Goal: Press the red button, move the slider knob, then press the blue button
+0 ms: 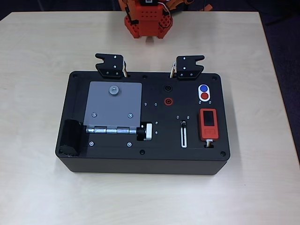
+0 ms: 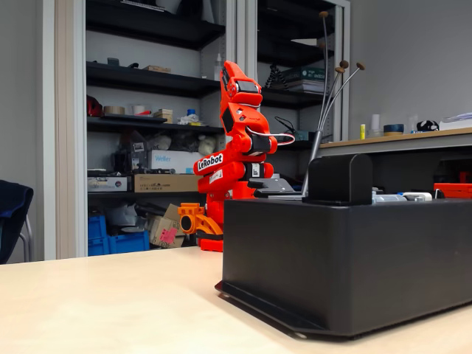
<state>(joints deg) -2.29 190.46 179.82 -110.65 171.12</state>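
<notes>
Arm (image 2: 236, 155) folded up at the far edge of the worktop (image 1: 42, 187), well clear of the black box (image 1: 143, 161). Claw (image 2: 237, 77) points upward in the fixed view; its fingers are together.

On the box top, overhead view: blue button (image 1: 203, 88) and red button (image 1: 204, 96) share a white oval near the right far corner, blue nearer the arm. Both small flat discs. Slider knob (image 1: 183, 123), a tiny dark nub, sits at the far end of its white-rimmed slot (image 1: 183, 138), left of the orange block (image 1: 208, 124).
</notes>
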